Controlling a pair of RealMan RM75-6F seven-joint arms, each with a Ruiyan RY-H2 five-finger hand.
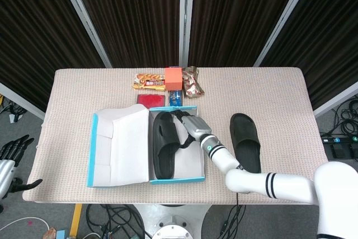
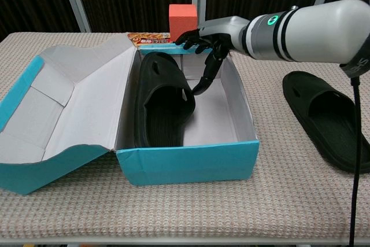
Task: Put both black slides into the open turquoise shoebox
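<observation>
The turquoise shoebox (image 1: pixel 176 179) (image 2: pixel 185 155) stands open on the table, its lid (image 2: pixel 63 102) folded out to the left. One black slide (image 1: pixel 165 150) (image 2: pixel 163 101) lies inside along the box's left wall, tilted slightly against it. The other black slide (image 1: pixel 246 143) (image 2: pixel 324 118) lies on the table to the right of the box. My right hand (image 1: pixel 193 127) (image 2: pixel 209 37) hovers over the far part of the box with fingers spread, holding nothing; one fingertip (image 2: pixel 200 88) reaches down beside the boxed slide's strap. My left hand (image 1: pixel 12 149) hangs open off the table's left side.
Behind the box stand an orange block (image 1: pixel 173 76) (image 2: pixel 182 17), two snack packs (image 1: pixel 150 82) (image 1: pixel 193 81), a red packet (image 1: pixel 151 99) and a small blue item (image 1: pixel 175 98). The right half of the box floor (image 2: pixel 217 117) is bare.
</observation>
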